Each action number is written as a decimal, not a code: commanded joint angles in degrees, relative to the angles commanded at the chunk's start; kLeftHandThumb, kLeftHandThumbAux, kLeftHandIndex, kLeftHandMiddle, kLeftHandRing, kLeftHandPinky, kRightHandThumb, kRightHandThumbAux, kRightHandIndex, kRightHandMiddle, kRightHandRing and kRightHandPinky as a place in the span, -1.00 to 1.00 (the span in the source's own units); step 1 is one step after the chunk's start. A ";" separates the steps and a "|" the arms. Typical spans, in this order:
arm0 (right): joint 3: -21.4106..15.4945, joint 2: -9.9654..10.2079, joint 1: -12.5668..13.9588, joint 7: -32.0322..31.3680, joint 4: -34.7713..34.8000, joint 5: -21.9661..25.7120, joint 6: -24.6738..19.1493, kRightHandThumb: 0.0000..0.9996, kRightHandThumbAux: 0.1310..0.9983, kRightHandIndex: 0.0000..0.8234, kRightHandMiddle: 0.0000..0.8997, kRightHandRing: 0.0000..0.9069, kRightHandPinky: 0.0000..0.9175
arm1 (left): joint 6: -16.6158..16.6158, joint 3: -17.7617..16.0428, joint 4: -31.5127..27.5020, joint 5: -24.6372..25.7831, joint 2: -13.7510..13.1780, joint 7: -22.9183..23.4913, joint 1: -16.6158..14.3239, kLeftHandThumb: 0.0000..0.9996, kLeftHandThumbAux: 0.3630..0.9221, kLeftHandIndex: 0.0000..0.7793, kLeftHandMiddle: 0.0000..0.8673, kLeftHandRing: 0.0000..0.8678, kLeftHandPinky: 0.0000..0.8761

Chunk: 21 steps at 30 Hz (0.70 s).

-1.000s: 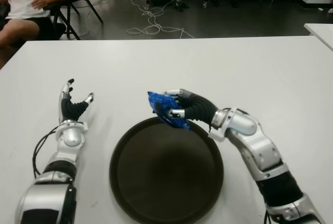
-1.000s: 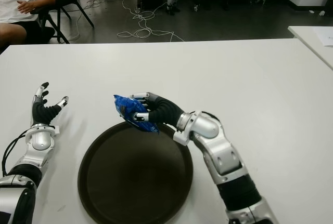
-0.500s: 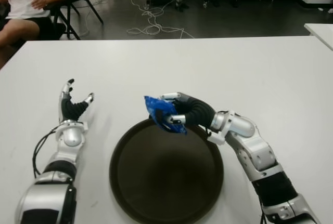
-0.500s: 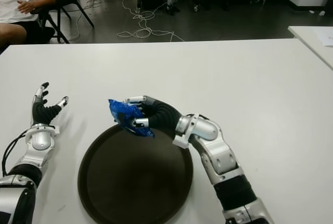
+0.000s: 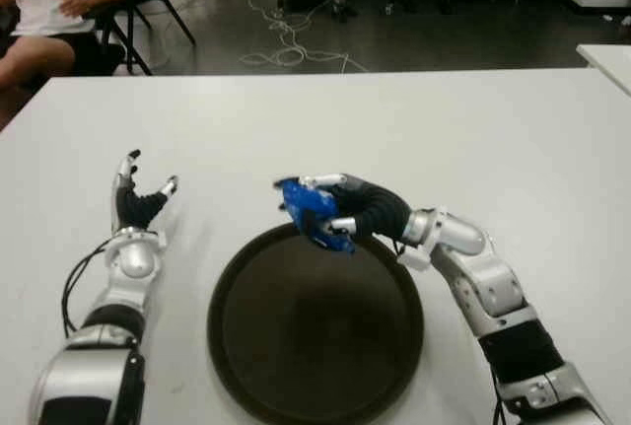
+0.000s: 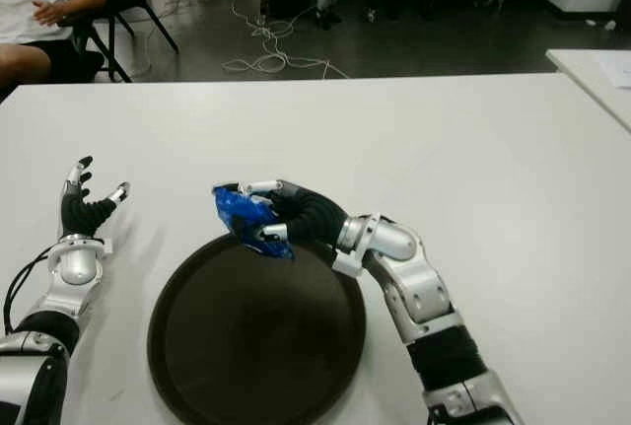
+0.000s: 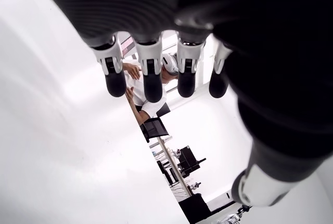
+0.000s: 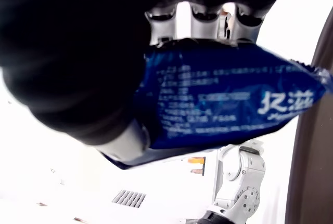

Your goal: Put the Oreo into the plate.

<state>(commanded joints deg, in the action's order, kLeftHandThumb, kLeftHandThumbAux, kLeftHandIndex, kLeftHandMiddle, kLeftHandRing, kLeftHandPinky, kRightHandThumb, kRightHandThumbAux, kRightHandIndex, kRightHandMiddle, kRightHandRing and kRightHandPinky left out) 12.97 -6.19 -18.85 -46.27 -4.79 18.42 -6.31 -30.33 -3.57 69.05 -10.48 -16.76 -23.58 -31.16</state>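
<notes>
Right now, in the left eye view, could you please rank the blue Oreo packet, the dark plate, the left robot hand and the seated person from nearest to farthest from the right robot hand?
1. Blue Oreo packet: gripped in the right robot hand.
2. Dark plate: its far rim just beneath that hand.
3. Left robot hand: open, off to the left over the white table.
4. Seated person: beyond the table's far left corner.

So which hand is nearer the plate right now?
Right. The right hand holds the Oreo pack over the plate's far rim; the left hand shows open, off to the plate's left.
</notes>
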 joint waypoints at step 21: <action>-0.73 0.62 0.85 1.85 2.12 0.50 -2.50 -1.00 0.79 -0.74 -0.77 -0.83 -0.83 | -0.60 -0.25 0.26 0.19 0.06 -0.03 -0.17 -1.00 0.44 -0.81 -0.76 -0.82 -0.88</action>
<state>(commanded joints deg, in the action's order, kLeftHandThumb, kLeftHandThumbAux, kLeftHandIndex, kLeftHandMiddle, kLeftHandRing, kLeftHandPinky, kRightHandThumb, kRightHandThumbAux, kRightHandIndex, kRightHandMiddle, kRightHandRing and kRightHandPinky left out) 12.25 -5.57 -18.00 -44.43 -2.67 18.91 -8.81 -30.93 -3.82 69.31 -10.29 -16.70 -23.61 -31.33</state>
